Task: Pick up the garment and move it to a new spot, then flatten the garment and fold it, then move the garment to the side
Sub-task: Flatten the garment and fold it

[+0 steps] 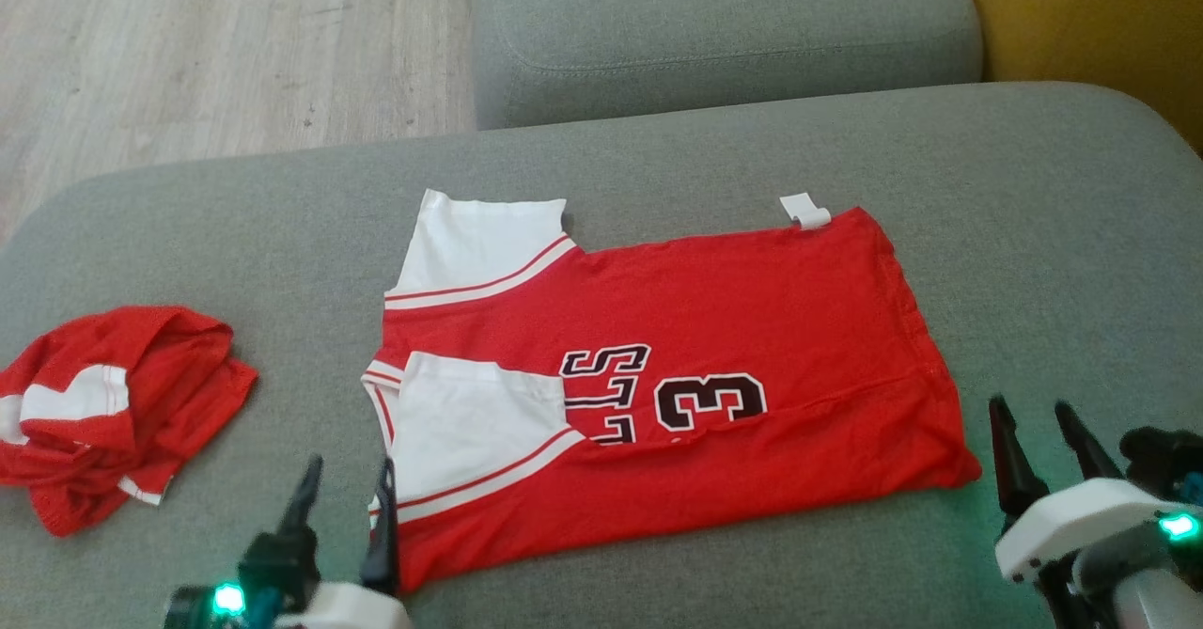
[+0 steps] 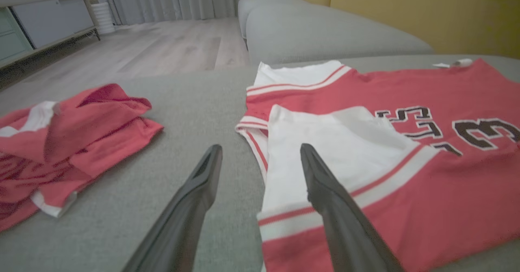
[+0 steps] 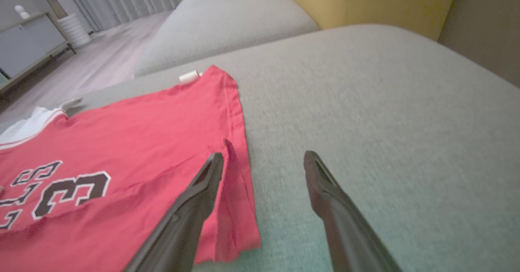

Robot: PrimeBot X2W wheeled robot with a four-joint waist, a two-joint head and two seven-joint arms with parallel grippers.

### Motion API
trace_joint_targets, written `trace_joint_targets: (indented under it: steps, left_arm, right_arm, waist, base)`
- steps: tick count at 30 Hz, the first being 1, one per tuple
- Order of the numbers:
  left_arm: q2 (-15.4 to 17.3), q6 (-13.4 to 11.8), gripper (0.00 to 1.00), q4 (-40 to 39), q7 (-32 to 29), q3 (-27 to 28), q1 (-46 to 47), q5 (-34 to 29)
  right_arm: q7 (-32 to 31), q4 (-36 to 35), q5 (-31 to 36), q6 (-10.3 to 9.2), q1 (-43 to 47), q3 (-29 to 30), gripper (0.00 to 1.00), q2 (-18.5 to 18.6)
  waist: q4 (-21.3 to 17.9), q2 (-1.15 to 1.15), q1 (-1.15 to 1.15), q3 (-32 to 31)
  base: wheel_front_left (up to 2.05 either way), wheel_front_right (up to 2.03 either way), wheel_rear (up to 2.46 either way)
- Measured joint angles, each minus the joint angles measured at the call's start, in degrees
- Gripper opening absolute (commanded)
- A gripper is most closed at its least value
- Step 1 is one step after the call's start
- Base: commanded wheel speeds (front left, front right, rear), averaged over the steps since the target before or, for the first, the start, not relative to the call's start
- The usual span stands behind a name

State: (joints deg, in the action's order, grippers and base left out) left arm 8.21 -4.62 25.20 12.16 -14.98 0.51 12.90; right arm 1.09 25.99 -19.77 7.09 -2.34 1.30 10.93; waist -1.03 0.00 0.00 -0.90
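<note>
The grey sofa cushion [image 1: 1034, 234] carries a red basketball jersey [image 1: 752, 309], lying flat at its middle. The jersey's near long edge is already folded over toward the far side, so moving and flattening look done, with one fold in place. More folds and the shift aside appear to remain. A crumpled red garment [image 1: 113, 403] sits well left. The left pincer [image 1: 350, 467] is spread and empty at the jersey's near left corner. The right pincer [image 1: 1032, 408], also spread and empty, hangs just beside the near right corner.
</note>
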Motion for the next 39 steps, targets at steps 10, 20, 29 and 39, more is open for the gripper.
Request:
trace_joint_targets:
  steps: [10,20,29,39]
  left_arm:
    - [2.4,5.2,1.0,-4.7,0.3,-0.1,8.4,0.3]
    - [10.0,11.9,1.0,6.7,-19.2,-4.6,32.4,8.0]
    - [19.5,12.2,1.0,13.1,-30.1,-17.2,49.1,18.1]
    - [23.1,12.2,1.0,22.0,-34.3,-24.5,56.2,23.6]
  right_arm:
    - [4.6,-6.3,2.6,0.01,-1.9,-1.5,1.0,-1.4]
    - [4.8,-6.0,3.4,0.0,-15.1,-9.5,1.0,-0.6]
    - [7.2,-2.3,1.6,0.0,-26.8,-16.5,1.0,-0.6]
    - [9.3,-1.8,-0.3,0.0,-29.8,-19.9,1.0,-0.5]
  waist:
    - [-0.9,0.0,0.0,2.8]
    - [-4.8,0.0,0.01,9.4]
    - [-9.9,0.0,0.02,17.3]
    - [-13.7,0.0,0.0,22.6]
  base:
    - [0.0,0.0,0.0]
    - [0.0,0.0,0.0]
    - [0.0,0.0,0.0]
    - [0.0,0.0,0.0]
